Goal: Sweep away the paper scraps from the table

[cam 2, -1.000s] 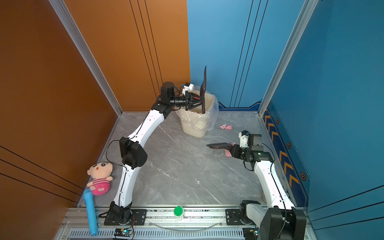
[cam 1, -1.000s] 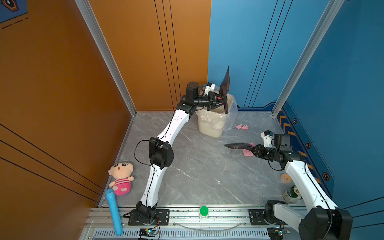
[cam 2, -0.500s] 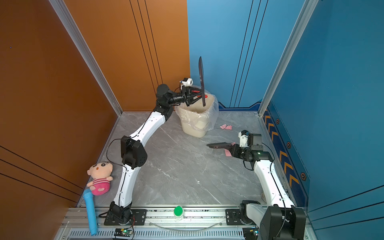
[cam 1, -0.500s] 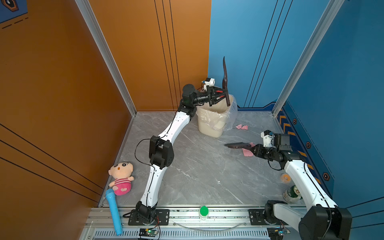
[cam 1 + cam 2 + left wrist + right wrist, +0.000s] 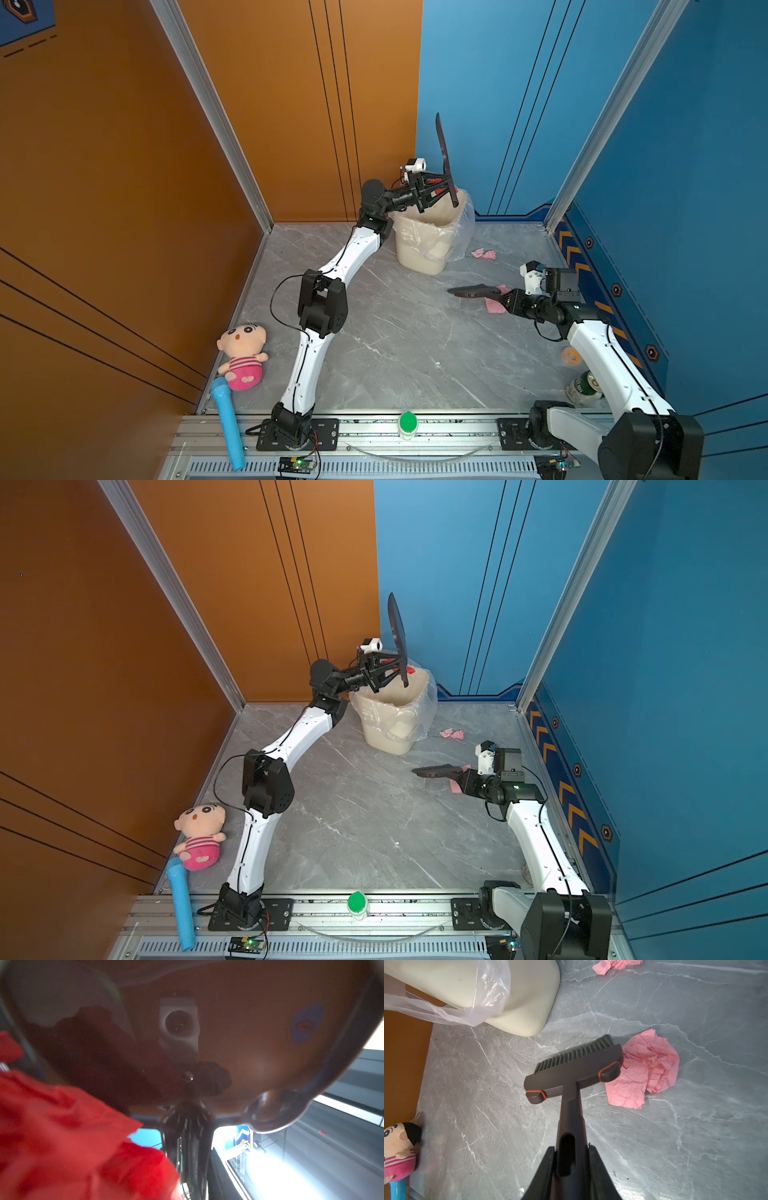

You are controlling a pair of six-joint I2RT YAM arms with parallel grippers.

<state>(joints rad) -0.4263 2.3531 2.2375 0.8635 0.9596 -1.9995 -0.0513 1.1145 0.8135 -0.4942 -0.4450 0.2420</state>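
A dark dustpan (image 5: 444,162) is held upright above the cream bin (image 5: 426,237) by the left gripper (image 5: 434,192), whose jaws are clamped on the dustpan's handle. The bin is lined with a clear plastic bag (image 5: 424,712) and stands at the far side of the table (image 5: 395,345). In a top view a red scrap (image 5: 411,670) is seen at the bin's mouth, just beside the lower end of the dustpan. In the left wrist view much of the frame is filled by blurred red paper (image 5: 68,1140) lying against the dustpan's glossy inner face (image 5: 239,1028).

A dark brush (image 5: 575,1072) is held by the right gripper (image 5: 500,300), with the jaws closed on its handle. The brush head is tilted over the table, and its bristles (image 5: 575,1053) are pointed toward the bin. A crumpled pink scrap (image 5: 648,1070) lies on the table just beside one end of the brush head; whether it is touched by the brush cannot be told. More pink scraps (image 5: 484,253) lie farther back, near the bin's bag.

A plush doll (image 5: 243,353) and a blue tube (image 5: 227,424) are seen at the left front edge of the table. A green-capped item (image 5: 408,423) stands on the front rail, and a bottle (image 5: 582,386) and a small orange ring (image 5: 570,355) lie by the right arm.
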